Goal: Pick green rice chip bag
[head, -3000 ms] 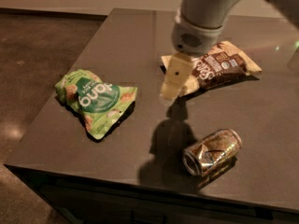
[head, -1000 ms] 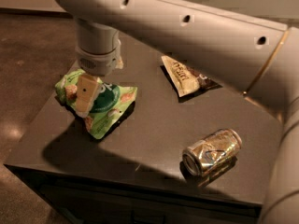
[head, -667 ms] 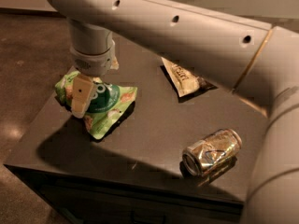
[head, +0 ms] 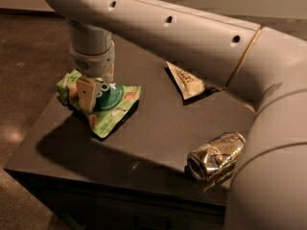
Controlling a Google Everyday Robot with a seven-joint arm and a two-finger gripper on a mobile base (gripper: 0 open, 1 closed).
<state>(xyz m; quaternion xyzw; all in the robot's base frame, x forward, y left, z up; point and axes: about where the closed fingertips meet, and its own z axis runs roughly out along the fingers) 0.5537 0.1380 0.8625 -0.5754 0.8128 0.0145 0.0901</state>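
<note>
The green rice chip bag (head: 116, 105) lies crumpled on the left part of the dark table (head: 158, 133). It is light green with a dark green round logo. My gripper (head: 98, 85) points down right over the bag's left half. It is open, with one cream finger (head: 86, 95) on the bag's near left side and the other behind it, and the logo shows between them. The gripper hides part of the bag's left end.
A brown-and-cream snack bag (head: 186, 82) lies at the back of the table, partly under my arm. A dented gold can (head: 216, 157) lies on its side at the front right. My arm (head: 192, 32) spans the top and right of the view. The table's left edge is close to the bag.
My gripper came from above the brown-and-cream bag to the green bag and has come down onto it. The bag, the can and the brown bag have not moved.
</note>
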